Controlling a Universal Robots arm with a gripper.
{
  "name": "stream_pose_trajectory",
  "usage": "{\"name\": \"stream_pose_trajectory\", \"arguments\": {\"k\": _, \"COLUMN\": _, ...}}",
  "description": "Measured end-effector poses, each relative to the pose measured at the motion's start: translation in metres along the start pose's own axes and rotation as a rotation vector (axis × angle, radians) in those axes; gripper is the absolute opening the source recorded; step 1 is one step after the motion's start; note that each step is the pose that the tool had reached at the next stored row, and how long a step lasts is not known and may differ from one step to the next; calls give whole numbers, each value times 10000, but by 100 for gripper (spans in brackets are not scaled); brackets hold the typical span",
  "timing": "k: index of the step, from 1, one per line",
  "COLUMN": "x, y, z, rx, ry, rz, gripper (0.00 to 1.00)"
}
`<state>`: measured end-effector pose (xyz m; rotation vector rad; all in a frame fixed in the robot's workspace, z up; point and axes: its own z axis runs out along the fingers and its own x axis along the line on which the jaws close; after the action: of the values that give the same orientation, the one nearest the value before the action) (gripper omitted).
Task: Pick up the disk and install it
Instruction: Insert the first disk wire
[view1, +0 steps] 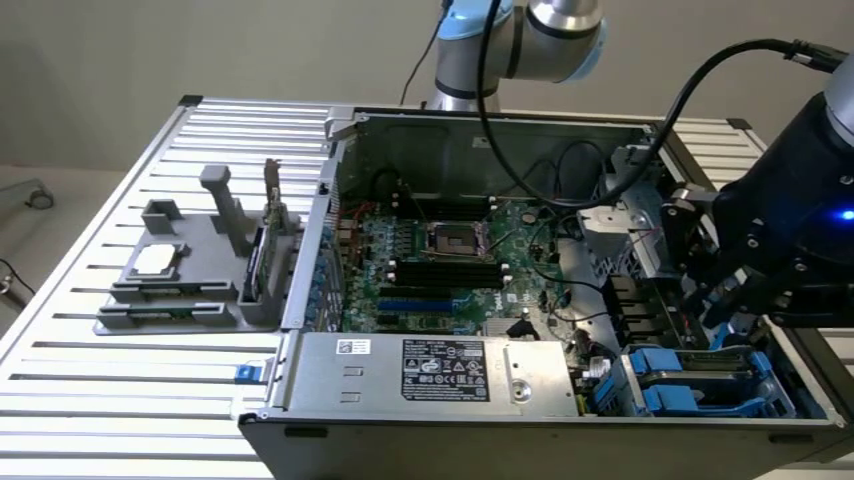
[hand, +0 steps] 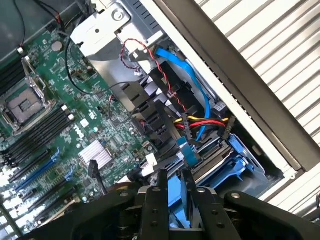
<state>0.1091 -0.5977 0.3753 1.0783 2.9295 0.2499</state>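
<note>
The disk (hand: 212, 156) lies in the drive bay at the corner of the open computer case (view1: 441, 125). Its grey metal edge shows inside the blue plastic of its carrier and of the drive cage (hand: 242, 162). In the exterior view the blue drive cage (view1: 674, 385) sits at the case's near right corner. My gripper (view1: 718, 305) hangs just above that bay. In the wrist view my gripper (hand: 174, 176) has its two dark fingers (hand: 161, 182) a little apart. Blue plastic shows through the narrow gap, and the fingers clamp nothing that I can make out.
A green motherboard (view1: 441, 260) fills the case floor, and a silver power supply (view1: 427, 375) lies along the near side. Red, yellow and blue cables (hand: 197, 120) run beside the bay. A grey fixture (view1: 187, 275) with a small chip stands on the slatted table (view1: 107, 400).
</note>
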Motion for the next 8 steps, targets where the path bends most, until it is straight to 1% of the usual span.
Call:
{"name": "stream_pose_trajectory", "arguments": {"k": 1, "x": 0, "y": 0, "z": 3, "rx": -27, "ry": -2, "rz": 131, "gripper": 26}}
{"name": "stream_pose_trajectory", "arguments": {"k": 3, "x": 0, "y": -1, "z": 8, "rx": -66, "ry": -21, "rz": 403, "gripper": 26}}
{"name": "stream_pose_trajectory", "arguments": {"k": 5, "x": -1, "y": -2, "z": 11, "rx": -88, "ry": -63, "rz": 709, "gripper": 26}}
{"name": "stream_pose_trajectory", "arguments": {"k": 8, "x": -1, "y": -2, "z": 12, "rx": -112, "ry": -143, "rz": 1212, "gripper": 26}}
